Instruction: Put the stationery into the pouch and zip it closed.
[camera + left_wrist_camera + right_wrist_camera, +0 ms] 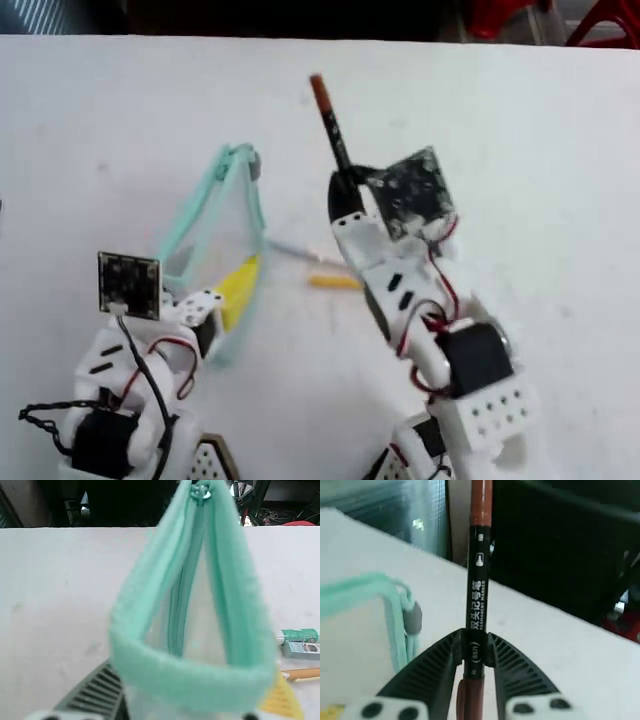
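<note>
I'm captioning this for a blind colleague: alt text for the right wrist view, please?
The right gripper has its jaws shut on a black marker with brown ends, over a white table. A mint-green pouch with a grey zipper pull sits nearby.

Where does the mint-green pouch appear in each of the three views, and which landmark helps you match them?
High view: the pouch stands left of centre, beside the marker.
Left wrist view: close up at the centre, mouth open.
Right wrist view: its green edge lies beside the gripped marker.
Shared landmark: the zip pull at the pouch's far end.
</note>
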Motion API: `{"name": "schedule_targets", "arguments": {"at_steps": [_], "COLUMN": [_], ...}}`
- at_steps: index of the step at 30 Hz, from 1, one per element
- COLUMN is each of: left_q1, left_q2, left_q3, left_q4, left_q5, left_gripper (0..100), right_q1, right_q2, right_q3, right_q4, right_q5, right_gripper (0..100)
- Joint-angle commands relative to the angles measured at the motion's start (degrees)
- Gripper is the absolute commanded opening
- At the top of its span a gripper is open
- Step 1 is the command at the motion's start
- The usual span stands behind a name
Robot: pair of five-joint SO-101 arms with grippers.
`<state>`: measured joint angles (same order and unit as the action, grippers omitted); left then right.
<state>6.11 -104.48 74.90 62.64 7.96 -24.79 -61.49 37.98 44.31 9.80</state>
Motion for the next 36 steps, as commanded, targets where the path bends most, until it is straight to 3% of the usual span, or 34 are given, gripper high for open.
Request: {"name": "schedule_targets", "arguments": {"at_steps": [1, 6, 8, 22, 27, 36], "left_q1": [-0.3, -0.7, -0.7, -0.5, -0.7, -0.7], "left_q2": [0.0, 0.0, 0.0, 0.0, 0.0, 0.0], "left_q3": [-3.3, -3.3, -3.3, -0.3, -0.2, 0.5], "left_q4": [4.7, 6.3, 6.3, 3.4, 3.4, 2.5], "left_q5": [-2.8, -4.0, -4.0, -4.0, -4.0, -4.0], "left_gripper": [30, 30, 29, 29, 29, 29], "right_q1": [-5.8, -22.9, -25.5, -23.0, -20.4, -20.6], "right_q2": [-2.3, 1.3, 4.5, 24.8, 28.1, 21.3], "right_q3": [-12.4, -18.5, -19.1, -20.0, -19.2, -14.2], "right_q4": [-1.1, -3.4, -6.5, -20.2, -18.2, -15.1], "right_q5": [-2.5, -3.3, -3.7, -11.8, -14.9, -15.2], "right_gripper": [1.8, 1.8, 1.8, 1.8, 1.8, 1.8]}}
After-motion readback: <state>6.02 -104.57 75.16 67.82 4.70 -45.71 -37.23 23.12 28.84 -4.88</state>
